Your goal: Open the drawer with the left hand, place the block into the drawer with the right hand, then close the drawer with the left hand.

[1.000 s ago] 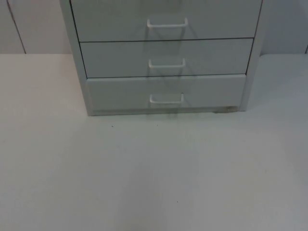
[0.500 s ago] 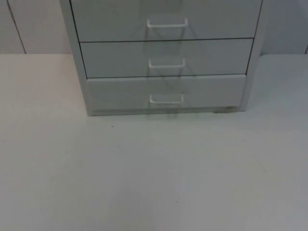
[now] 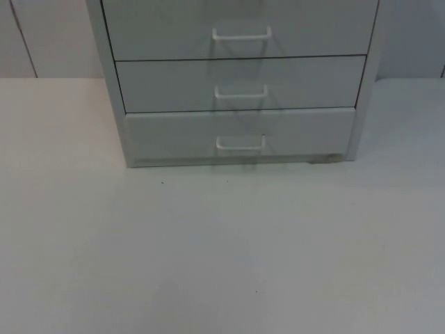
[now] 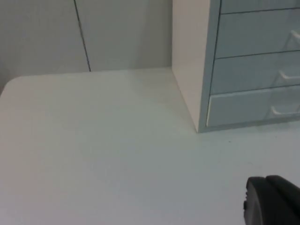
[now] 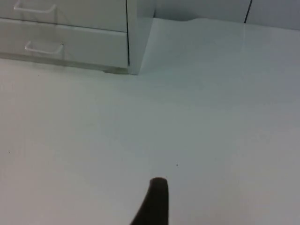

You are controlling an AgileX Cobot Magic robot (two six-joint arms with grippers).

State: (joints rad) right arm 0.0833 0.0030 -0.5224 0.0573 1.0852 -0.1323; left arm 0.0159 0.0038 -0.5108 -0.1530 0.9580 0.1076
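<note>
Left claw (image 4: 272,199) near closed bottom drawer (image 4: 253,108), apart.

White surface (image 3: 222,250), bare and matte, few tiny dark specks. Drawer cabinet (image 3: 240,83) sits directly on it at 12 o'clock, back against grey wall. Three drawer fronts shut, white handles; lowest drawer (image 3: 240,136) just above the surface.

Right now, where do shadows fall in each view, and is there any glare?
Top view: soft light, a faint shadow under the cabinet and below each handle; no glare. Left wrist view: the cabinet's side is paler than its front. Right wrist view: a thin dark shadow under the bottom drawer.
</note>
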